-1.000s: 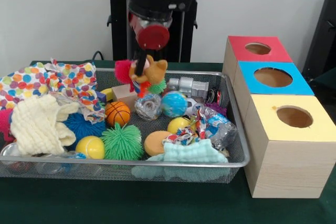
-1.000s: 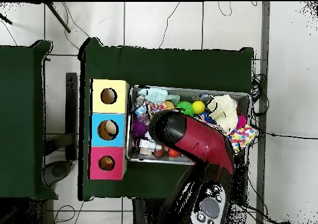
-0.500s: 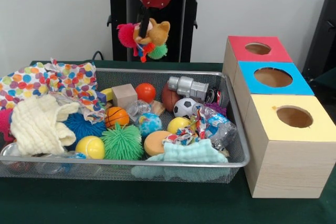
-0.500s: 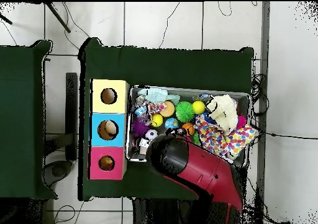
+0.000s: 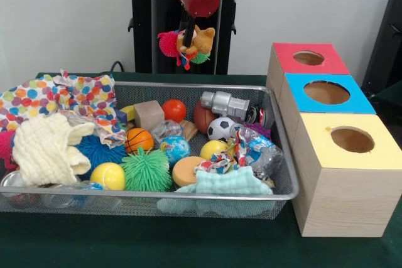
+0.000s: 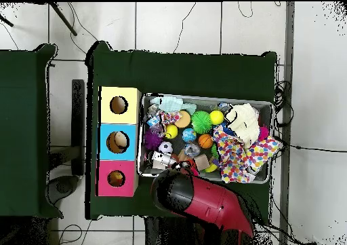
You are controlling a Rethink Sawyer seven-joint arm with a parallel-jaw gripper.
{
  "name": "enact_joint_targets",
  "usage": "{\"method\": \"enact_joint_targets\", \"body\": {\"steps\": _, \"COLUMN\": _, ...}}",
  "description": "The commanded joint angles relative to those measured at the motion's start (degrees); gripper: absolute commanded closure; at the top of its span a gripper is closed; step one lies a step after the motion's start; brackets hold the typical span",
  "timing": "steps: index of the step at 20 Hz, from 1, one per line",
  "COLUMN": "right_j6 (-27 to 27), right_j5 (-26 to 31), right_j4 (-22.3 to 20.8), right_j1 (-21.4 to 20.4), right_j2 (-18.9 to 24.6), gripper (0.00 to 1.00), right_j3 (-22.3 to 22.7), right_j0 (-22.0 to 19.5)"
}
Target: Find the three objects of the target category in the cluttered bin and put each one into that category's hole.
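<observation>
Item: orange-brown plush toy (image 5: 198,40), with pink and green tufts bunched beside it. We found it hanging in the air above the far rim of the bin (image 5: 188,85), left of the red-topped hole (image 5: 308,58). We judged it light, soft and squashy, unlikely to slip, best pinched through the body. The gripper (image 5: 186,37) had its fingers closed into the toy, touching nothing else.

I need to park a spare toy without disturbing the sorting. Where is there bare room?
Bare green tablecloth runs along the bin's near rim, in front of the yellow-topped box. Inside the bin it is crowded wall to wall. The gripper holds the orange-brown plush above its far side.
</observation>
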Motion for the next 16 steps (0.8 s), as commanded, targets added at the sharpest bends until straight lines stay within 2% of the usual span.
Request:
{"method": "enact_joint_targets", "body": {"steps": 1, "right_j6": -8.03, "right_j5": -4.27, "right_j4": -5.67, "right_j1": 3.39, "right_j2": 9.28, "gripper": 1.00, "right_j3": -0.11, "right_j0": -4.50}}
{"method": "enact_joint_targets", "body": {"steps": 10, "right_j6": -6.57, "right_j5": -2.16, "right_j4": -9.47, "right_j1": 14.19, "right_j2": 11.63, "gripper": 1.00, "right_j3": -14.86, "right_j0": -7.22}}
{"method": "enact_joint_targets", "body": {"steps": 16, "right_j6": -3.31, "right_j5": -4.41, "right_j4": -10.83, "right_j1": 17.30, "right_j2": 11.24, "gripper": 1.00, "right_j3": -18.04, "right_j0": -6.76}}
